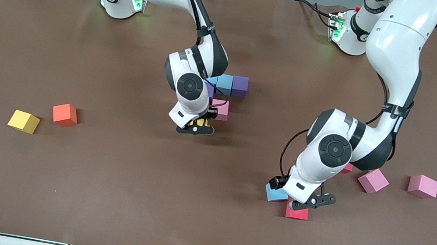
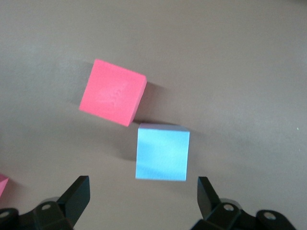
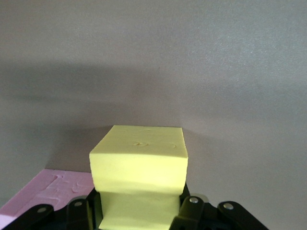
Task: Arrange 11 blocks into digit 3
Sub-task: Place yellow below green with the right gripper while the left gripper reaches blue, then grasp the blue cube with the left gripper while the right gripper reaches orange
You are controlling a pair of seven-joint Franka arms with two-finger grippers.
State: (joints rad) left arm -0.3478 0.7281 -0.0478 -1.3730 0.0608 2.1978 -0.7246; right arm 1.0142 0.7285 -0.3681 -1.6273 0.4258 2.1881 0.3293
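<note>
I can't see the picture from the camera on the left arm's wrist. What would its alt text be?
The left claw hangs open over a light blue cube on the brown table. A red cube lies beside the blue one, corner close to corner.

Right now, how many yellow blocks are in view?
2. One yellow block lies toward the right arm's end of the table, beside the orange block. The second yellow block is held in the right gripper, next to the pink block. More may be hidden.
</note>
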